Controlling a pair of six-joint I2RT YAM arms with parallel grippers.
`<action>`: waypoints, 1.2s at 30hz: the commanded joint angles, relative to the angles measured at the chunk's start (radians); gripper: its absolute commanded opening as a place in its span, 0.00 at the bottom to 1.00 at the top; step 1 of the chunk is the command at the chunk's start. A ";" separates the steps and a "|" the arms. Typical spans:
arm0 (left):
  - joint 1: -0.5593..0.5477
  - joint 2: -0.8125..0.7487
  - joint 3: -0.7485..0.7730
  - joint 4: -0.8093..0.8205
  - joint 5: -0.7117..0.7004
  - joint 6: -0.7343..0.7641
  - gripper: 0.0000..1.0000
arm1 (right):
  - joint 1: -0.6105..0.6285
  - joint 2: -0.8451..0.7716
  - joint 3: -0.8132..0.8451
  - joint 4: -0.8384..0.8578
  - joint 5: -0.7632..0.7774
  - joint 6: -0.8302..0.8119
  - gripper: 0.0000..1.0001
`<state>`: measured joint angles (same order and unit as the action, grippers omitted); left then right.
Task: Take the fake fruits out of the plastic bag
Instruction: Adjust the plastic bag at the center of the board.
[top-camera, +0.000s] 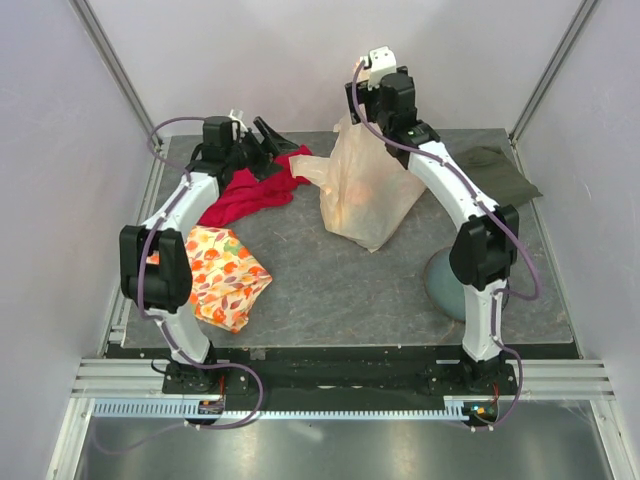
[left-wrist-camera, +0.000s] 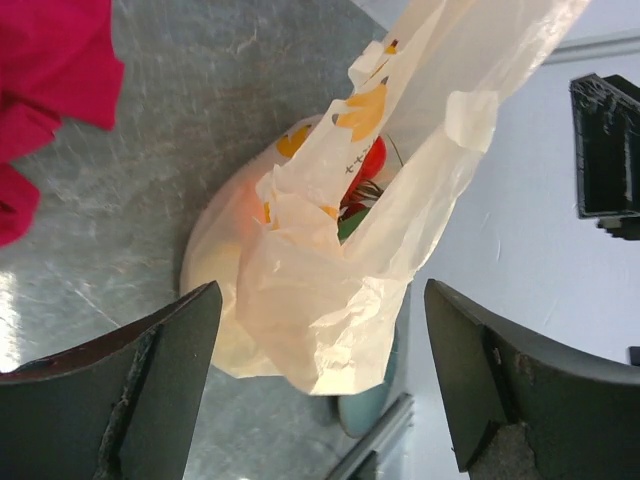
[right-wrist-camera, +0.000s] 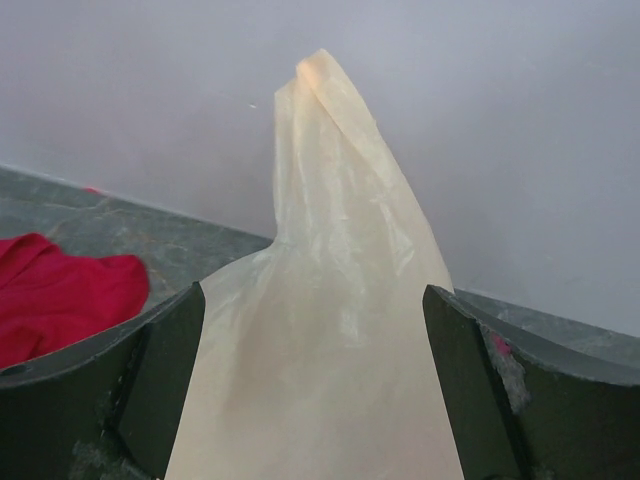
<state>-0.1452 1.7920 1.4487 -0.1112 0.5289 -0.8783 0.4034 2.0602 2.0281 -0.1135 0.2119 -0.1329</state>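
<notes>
The plastic bag (top-camera: 365, 190) stands upright in the middle of the table, thin, crinkly and peach-coloured. In the left wrist view its mouth (left-wrist-camera: 320, 290) gapes and fake fruits show inside: a red one (left-wrist-camera: 370, 158), with orange glowing through the film (left-wrist-camera: 250, 205). My left gripper (left-wrist-camera: 320, 400) is open and faces the bag's side from a distance; in the top view it (top-camera: 270, 135) hovers over the red cloth. My right gripper (right-wrist-camera: 312, 390) is open at the bag's top, with the bag's raised film (right-wrist-camera: 320, 330) between its wide fingers (right-wrist-camera: 160, 380).
A red cloth (top-camera: 255, 190) lies left of the bag. An orange-flowered cloth (top-camera: 225, 275) sits by the left arm. A dark green cloth (top-camera: 495, 170) lies at the back right. A blue-grey round object (top-camera: 445, 285) rests near the right arm. Walls enclose the table.
</notes>
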 joint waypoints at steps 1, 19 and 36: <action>-0.057 0.036 0.076 -0.054 -0.067 -0.146 0.88 | 0.012 0.077 0.060 0.092 0.138 -0.062 0.98; -0.034 0.230 0.595 0.073 -0.073 0.233 0.02 | -0.054 0.205 0.394 0.153 -0.009 -0.129 0.00; -0.037 -0.138 0.234 -0.360 0.226 0.654 0.01 | -0.107 -0.555 -0.725 0.135 -0.017 -0.056 0.00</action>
<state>-0.2035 1.8706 2.0209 -0.2821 0.6853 -0.3946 0.3115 1.7432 1.6512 0.0437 0.1680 -0.2428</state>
